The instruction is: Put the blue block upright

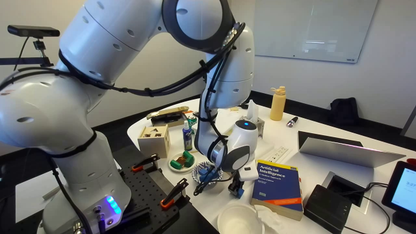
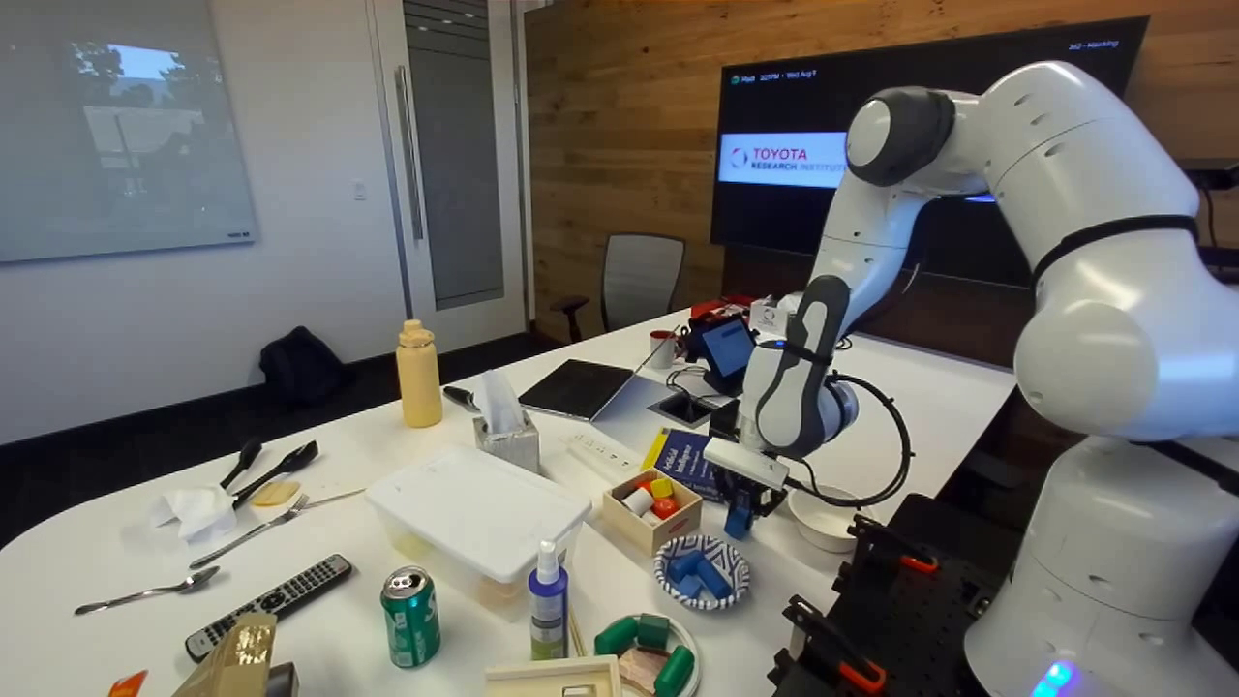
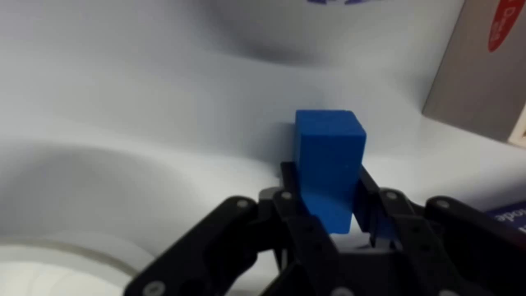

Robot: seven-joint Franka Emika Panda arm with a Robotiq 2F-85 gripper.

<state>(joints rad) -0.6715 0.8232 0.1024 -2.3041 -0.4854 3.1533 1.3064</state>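
My gripper [image 3: 327, 181] is shut on a blue block [image 3: 331, 158], with a finger against each side in the wrist view. The block sticks out past the fingertips. In both exterior views the gripper [image 1: 236, 187] points down and holds the block [image 1: 240, 194] low over the white table; the block [image 2: 739, 520] looks longer than wide and slightly tilted there. I cannot tell whether it touches the table. More blue blocks [image 2: 699, 573] lie in a blue-and-white patterned bowl [image 2: 702, 604] beside the gripper.
A white bowl [image 1: 240, 224] stands close to the gripper; its rim also shows in the wrist view [image 3: 78, 257]. A thick blue book [image 1: 276, 187] lies beside the gripper. A wooden box of shapes [image 2: 627, 528] and a plate of green blocks [image 1: 177, 169] are nearby.
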